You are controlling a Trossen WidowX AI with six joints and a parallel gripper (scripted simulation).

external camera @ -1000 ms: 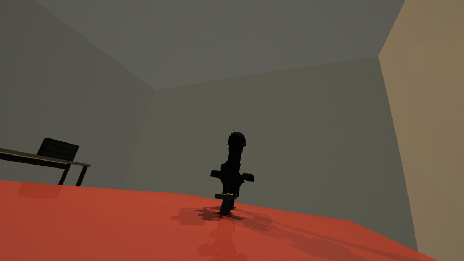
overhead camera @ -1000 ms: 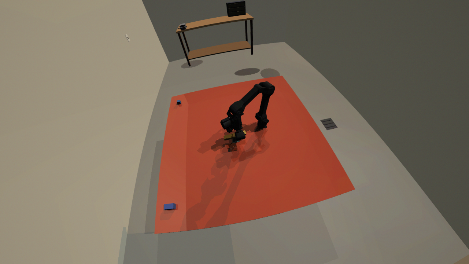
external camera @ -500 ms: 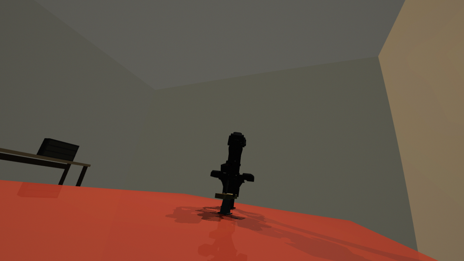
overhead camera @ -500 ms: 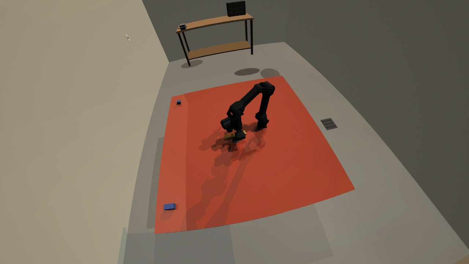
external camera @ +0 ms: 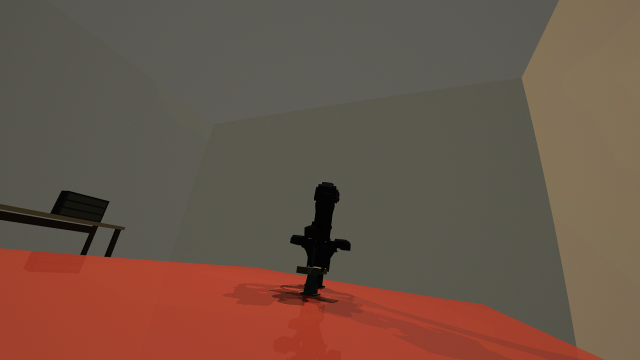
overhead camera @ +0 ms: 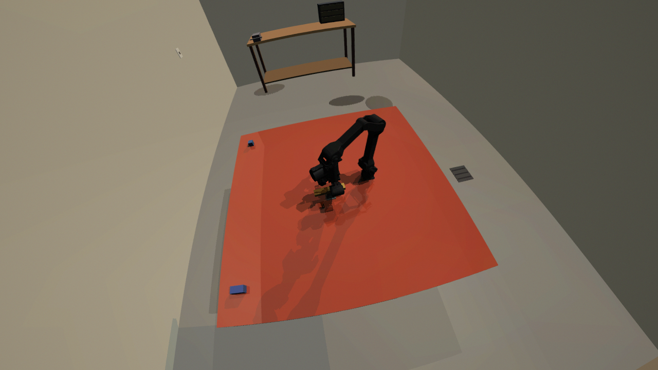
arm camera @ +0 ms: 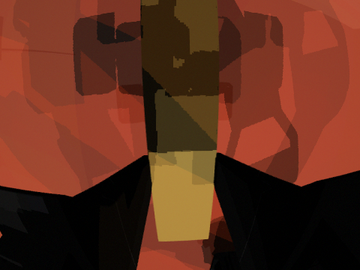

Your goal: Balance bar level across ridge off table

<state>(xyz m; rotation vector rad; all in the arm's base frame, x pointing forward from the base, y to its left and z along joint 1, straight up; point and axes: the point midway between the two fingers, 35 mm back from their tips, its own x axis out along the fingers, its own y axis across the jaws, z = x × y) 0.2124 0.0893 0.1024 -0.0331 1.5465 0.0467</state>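
Observation:
My gripper (overhead camera: 332, 190) (external camera: 315, 267) (arm camera: 181, 162) is shut on the yellow bar (overhead camera: 320, 189) (external camera: 306, 269) (arm camera: 184, 195). It holds the bar about level, a little above the red mat (overhead camera: 390, 239) (external camera: 111, 304). In the wrist view the bar runs straight away from the fingers, mostly in shadow. The ridge (overhead camera: 325, 206) (external camera: 310, 286) is a small dark block standing on the mat right under the bar. I cannot tell whether the bar touches the ridge's top.
A flat blue block (overhead camera: 238, 289) lies at the mat's front left corner and a small blue cube (overhead camera: 250, 143) at its back left corner. A wooden shelf table (overhead camera: 303, 32) with a dark box (overhead camera: 330, 12) (external camera: 80, 205) stands by the far wall.

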